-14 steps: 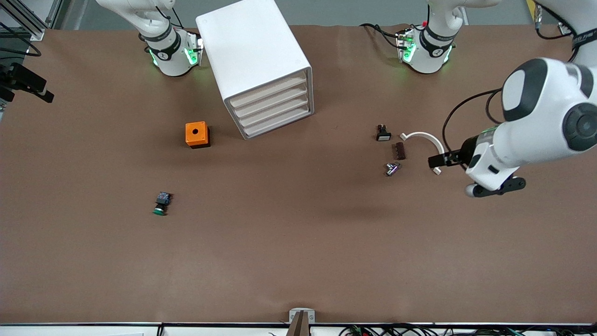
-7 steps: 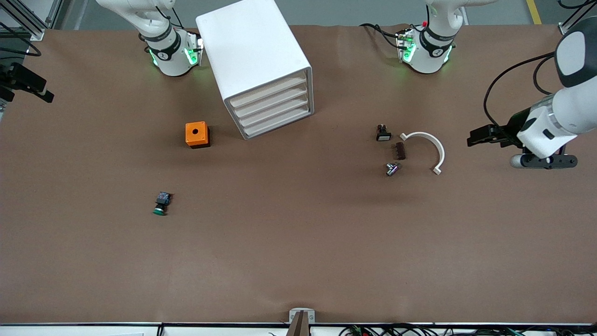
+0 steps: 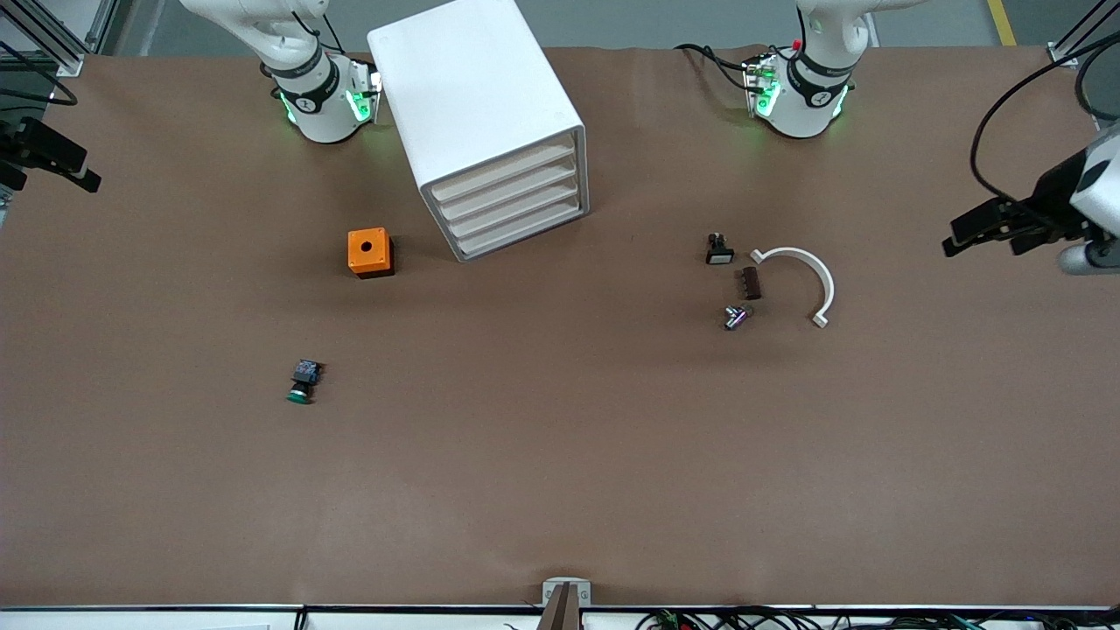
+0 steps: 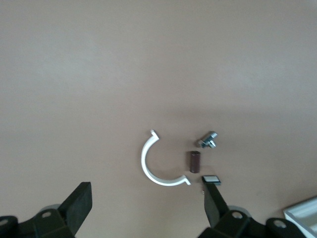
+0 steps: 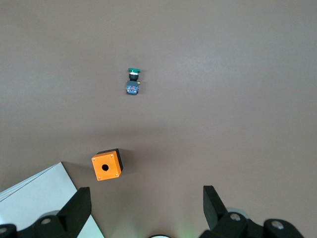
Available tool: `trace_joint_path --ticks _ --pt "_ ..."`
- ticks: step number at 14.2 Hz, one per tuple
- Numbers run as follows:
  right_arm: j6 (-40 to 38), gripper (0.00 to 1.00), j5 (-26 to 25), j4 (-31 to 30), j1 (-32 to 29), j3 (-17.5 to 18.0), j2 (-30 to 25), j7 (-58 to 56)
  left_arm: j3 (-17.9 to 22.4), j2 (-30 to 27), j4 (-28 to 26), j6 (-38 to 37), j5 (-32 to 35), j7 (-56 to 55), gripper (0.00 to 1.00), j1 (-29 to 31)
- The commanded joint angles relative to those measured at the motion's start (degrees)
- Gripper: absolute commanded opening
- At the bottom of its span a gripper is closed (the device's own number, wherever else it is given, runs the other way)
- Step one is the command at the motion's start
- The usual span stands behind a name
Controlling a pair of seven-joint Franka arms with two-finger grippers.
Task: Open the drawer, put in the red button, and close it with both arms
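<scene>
Scanning from the green button (image 3: pixel 300 394) to the shut drawer (image 3: pixel 503 168), I find no red button; probably it's already inside. My left gripper (image 4: pixel 147 196) hangs open over the left arm's table end, and my right gripper (image 5: pixel 146 198) open over the right arm's end. Next: park both.

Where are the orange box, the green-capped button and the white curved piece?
orange box (image 3: pixel 370 252), front view, its top face.
green-capped button (image 3: pixel 302 382), front view, its body.
white curved piece (image 3: pixel 818 269), front view, its arc.

Matt brown table (image 3: pixel 560 490); glossy white cabinet (image 3: pixel 464 79)
</scene>
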Motion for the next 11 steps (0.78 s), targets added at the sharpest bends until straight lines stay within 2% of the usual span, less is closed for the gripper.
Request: trace_joint_path --ticks 1,4,7,11 --pt "0.6 1.00 -1.2 -1.1 -0.6 0.7 -1.4 0.4 -0.8 0.2 1.9 0.3 2.3 0.6 1.00 0.3" --pt "1.1 1.00 -1.6 -1.1 -0.5 0.8 -1.4 0.0 -0.2 0.2 2.0 0.4 2.3 0.5 1.00 -1.6" --pt "1.3 1.00 -1.7 -1.1 -0.4 0.8 -1.4 -0.1 7.5 0.2 2.0 0.4 3.2 0.3 1.00 -9.8" --pt "1.7 1.00 -1.7 -1.1 -0.2 0.9 -1.3 -0.8 8.2 0.1 4.3 0.5 3.3 0.4 1.00 -9.6"
